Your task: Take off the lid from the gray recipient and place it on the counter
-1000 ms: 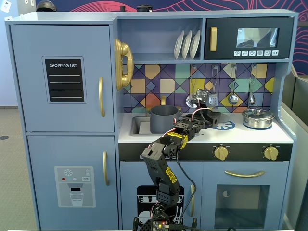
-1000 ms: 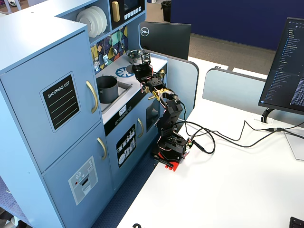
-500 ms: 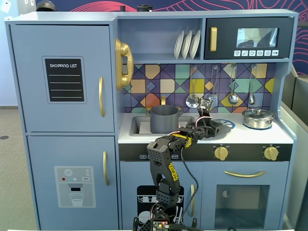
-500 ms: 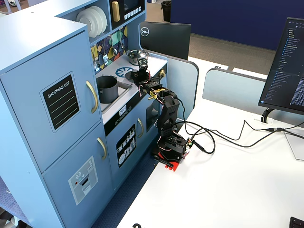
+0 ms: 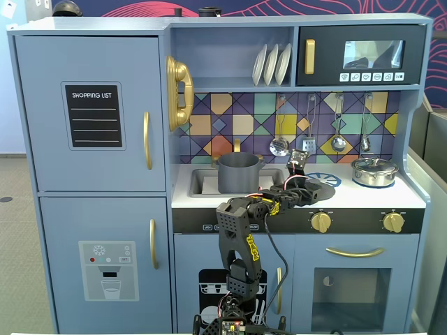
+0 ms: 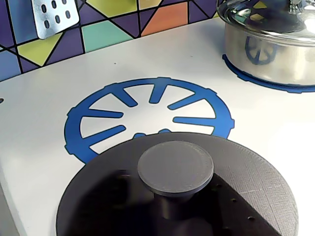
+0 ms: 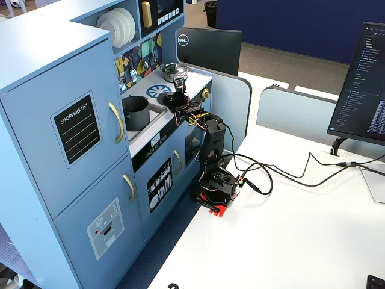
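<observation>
The flat round matte dark-gray lid (image 6: pixel 197 196) with its small central knob is lying on the white flat counter (image 6: pixel 44 157), overlapping the near edge of the blue round burner print (image 6: pixel 147 115). The tall open dark-gray cylindrical pot (image 5: pixel 238 172) is standing left of that print in a fixed view. The black two-finger gripper (image 5: pixel 302 190) is hovering at the lid; whether its jaws are gripping cannot be told.

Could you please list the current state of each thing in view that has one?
Flat round dark-gray lid: off the pot, at the blue burner print.
Tall dark-gray cylindrical pot: uncovered, in the sink.
Shiny silver pan: covered by its glass lid.
Gripper: fingers' state unclear.
</observation>
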Available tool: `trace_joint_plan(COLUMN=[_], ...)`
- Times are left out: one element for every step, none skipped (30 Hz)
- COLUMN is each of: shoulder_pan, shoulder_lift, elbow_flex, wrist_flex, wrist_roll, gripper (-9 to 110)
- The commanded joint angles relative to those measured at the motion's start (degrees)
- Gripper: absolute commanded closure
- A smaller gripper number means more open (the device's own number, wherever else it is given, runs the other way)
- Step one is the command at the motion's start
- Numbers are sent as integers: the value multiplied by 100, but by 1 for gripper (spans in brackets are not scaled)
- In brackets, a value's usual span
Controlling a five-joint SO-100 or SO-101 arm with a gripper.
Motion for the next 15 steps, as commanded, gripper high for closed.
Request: trace_joint_plan(shoulder_pan=[44, 70, 97, 132, 185, 237, 272, 308, 334, 352, 369, 369, 360, 343, 308], shoulder_lift=[123, 141, 149, 158, 176, 193, 202, 220, 229, 246, 255, 264, 281, 299, 325], elbow_flex=[-44, -44, -44, -44, -44, -44, -44, -44, -44, -44, -53, -53, -62, -70, -97], wrist_flex=[-220, -229, -237, -272, -290, -290, -290, -290, -290, -290, -299, -308, -316, -316, -325], wrist_roll=[-97, -79, -35, -9, -9, -26, -44, -44, -44, -35, -53, -53, -53, -35, -9], gripper=[77, 74, 72, 70, 70, 70, 70, 71, 71, 71, 71, 71, 72, 72, 72])
